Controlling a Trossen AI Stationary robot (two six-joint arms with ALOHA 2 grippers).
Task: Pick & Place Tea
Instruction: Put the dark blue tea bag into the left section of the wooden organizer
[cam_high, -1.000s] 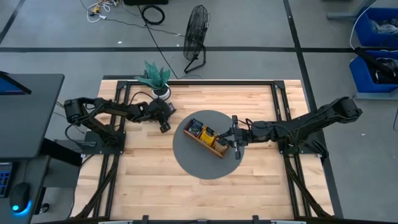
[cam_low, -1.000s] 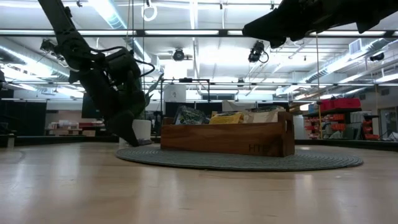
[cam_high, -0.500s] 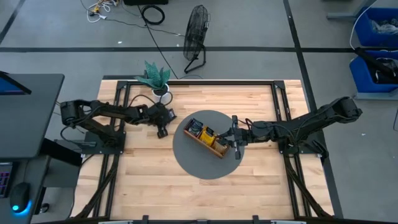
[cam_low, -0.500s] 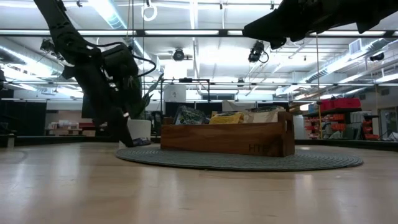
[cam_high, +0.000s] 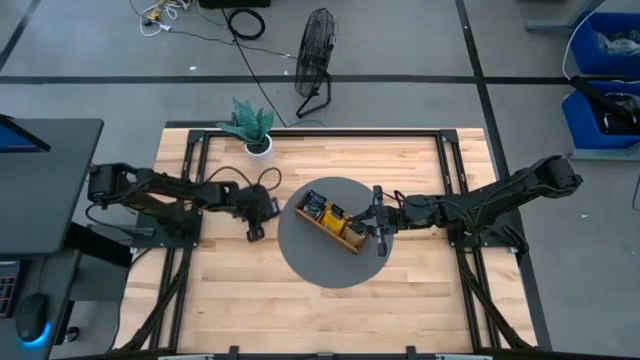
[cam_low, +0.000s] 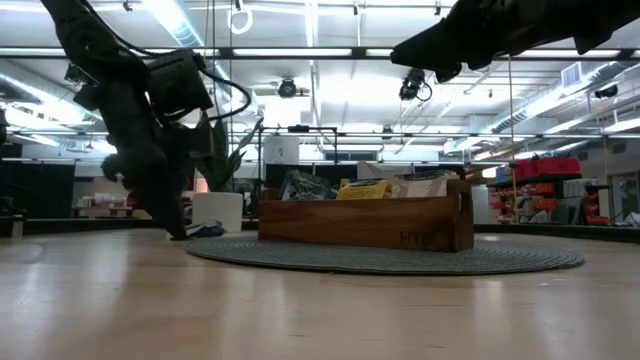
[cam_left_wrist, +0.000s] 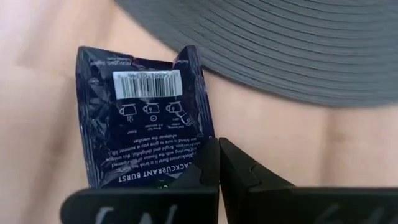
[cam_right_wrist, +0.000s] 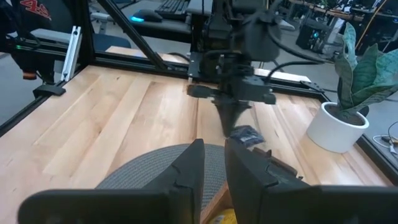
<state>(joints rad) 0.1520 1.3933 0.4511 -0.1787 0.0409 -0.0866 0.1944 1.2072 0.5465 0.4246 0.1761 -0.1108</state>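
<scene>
Sachet (cam_left_wrist: 146, 121), dark blue, lies on the worktop (cam_high: 400, 300) just left of the grey mat (cam_high: 325, 262), its edge pinched by the left hand (cam_left_wrist: 219, 163). The right hand (cam_high: 380, 226), fingers slightly apart, hovers at the wooden tray (cam_high: 330, 224) holding more tea.

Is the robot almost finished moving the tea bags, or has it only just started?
Probably just started. One dark blue square tea sachet is out of the long wooden tray, beside the round grey mat on the wooden table. The left gripper is shut on that sachet's edge. Several sachets still stand in the tray. The right gripper waits by the tray.
</scene>
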